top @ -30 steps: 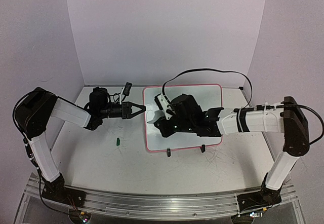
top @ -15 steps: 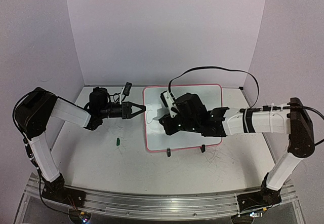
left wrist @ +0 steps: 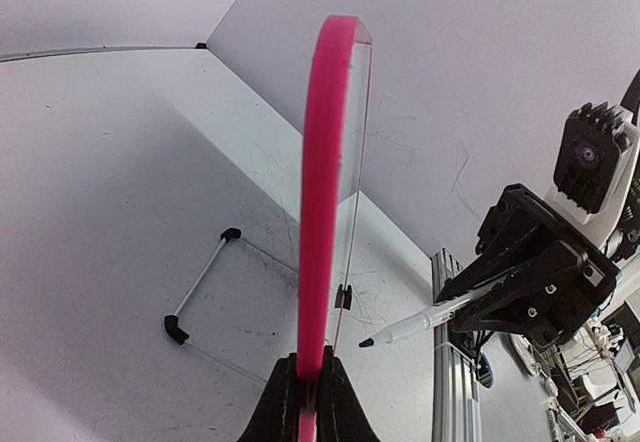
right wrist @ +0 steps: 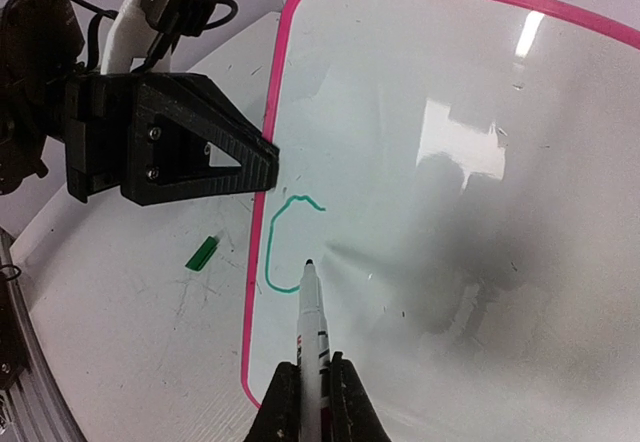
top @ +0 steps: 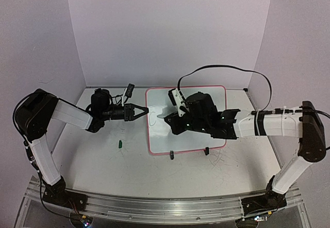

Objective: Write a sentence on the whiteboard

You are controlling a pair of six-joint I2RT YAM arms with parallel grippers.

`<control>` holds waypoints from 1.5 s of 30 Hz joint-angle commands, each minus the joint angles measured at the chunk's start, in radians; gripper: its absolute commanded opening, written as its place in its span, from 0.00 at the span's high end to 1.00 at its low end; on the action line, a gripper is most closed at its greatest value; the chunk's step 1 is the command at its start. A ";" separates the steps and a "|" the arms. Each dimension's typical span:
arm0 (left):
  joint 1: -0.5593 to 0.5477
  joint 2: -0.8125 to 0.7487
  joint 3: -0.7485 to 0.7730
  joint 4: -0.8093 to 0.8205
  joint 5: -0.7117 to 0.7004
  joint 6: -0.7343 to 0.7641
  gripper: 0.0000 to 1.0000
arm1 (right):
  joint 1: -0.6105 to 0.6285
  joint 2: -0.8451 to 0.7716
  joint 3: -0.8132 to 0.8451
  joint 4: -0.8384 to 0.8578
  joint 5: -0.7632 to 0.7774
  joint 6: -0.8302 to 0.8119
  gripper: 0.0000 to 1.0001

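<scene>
The whiteboard (top: pixel 206 134), white with a pink-red frame, stands tilted at the table's middle. My left gripper (top: pixel 146 111) is shut on its left frame edge; in the left wrist view the jaws (left wrist: pixel 309 394) pinch the pink frame (left wrist: pixel 322 162) edge-on. My right gripper (top: pixel 167 116) hovers over the board's left part, shut on a white marker (right wrist: pixel 313 314). Of the sentence, one green C-shaped stroke (right wrist: pixel 272 247) shows near the left edge. The marker's dark tip sits just right of the stroke's lower end. Whether it touches the board I cannot tell. The marker (left wrist: pixel 420 324) also shows in the left wrist view.
A green marker cap (top: pixel 119 144) lies on the scratched tabletop left of the board, also seen as the cap (right wrist: pixel 201 253) in the right wrist view. The board's wire stand (left wrist: pixel 200 282) and two black clips (top: pixel 171 156) rest on the table. A black cable (top: pixel 221 70) arcs above the right wrist.
My right arm has shifted rightward and a little toward the back over the board, carrying the marker. The left arm and the board have stayed put.
</scene>
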 commanded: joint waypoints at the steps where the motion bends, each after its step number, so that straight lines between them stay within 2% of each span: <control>1: -0.016 -0.042 -0.007 0.018 0.024 -0.002 1.00 | -0.003 0.014 0.023 0.027 0.006 -0.008 1.00; 26: -0.016 -0.037 -0.002 0.018 0.030 -0.002 1.00 | -0.004 0.066 0.064 -0.008 0.040 -0.002 1.00; 45: -0.016 -0.039 0.001 0.018 0.031 -0.004 1.00 | -0.004 0.066 0.036 -0.046 0.028 0.015 1.00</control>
